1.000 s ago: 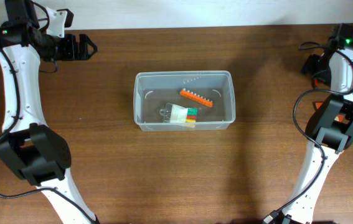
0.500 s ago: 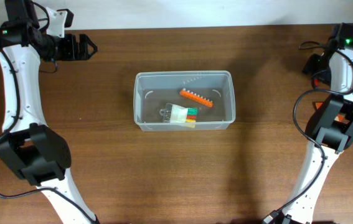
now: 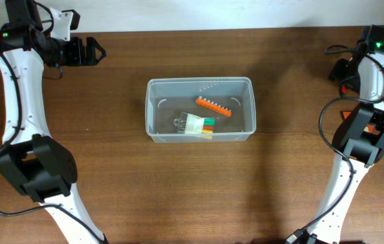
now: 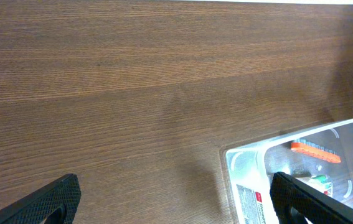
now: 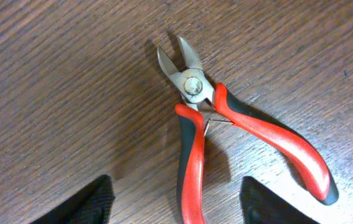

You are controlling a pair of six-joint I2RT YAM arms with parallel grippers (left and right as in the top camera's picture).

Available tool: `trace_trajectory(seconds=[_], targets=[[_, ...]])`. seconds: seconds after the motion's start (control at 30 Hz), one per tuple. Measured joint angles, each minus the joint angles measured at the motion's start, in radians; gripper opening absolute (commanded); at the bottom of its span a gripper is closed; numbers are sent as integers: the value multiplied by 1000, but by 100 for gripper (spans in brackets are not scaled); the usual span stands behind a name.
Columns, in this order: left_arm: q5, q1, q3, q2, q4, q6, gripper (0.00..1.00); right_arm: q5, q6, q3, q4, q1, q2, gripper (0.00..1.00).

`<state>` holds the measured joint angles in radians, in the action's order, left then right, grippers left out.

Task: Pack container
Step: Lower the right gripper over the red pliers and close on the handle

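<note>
Because the red-and-black wire cutters (image 5: 192, 84) lie flat on the tabletop (image 3: 110, 176) with their handles just under the right claw (image 5: 177, 186), its fingers stand apart, one on each side, and I think it is ready to grab them. The left claw (image 4: 173, 180) is wide apart too and holds nothing. The container (image 3: 198, 80) sits well apart from both claws, between them, with an orange strip (image 3: 213, 107) already inside.

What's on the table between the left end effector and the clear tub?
Just bare table between the left end effector and the container; the overhead view shows it.
</note>
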<state>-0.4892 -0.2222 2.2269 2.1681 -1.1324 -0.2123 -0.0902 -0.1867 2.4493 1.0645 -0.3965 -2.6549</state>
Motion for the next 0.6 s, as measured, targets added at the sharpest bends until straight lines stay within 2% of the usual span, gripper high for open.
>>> trace_trajectory(seconds=[0.6], targets=[[0, 0, 0, 0, 0, 0, 99, 0, -1, 0, 13, 0, -9, 68]])
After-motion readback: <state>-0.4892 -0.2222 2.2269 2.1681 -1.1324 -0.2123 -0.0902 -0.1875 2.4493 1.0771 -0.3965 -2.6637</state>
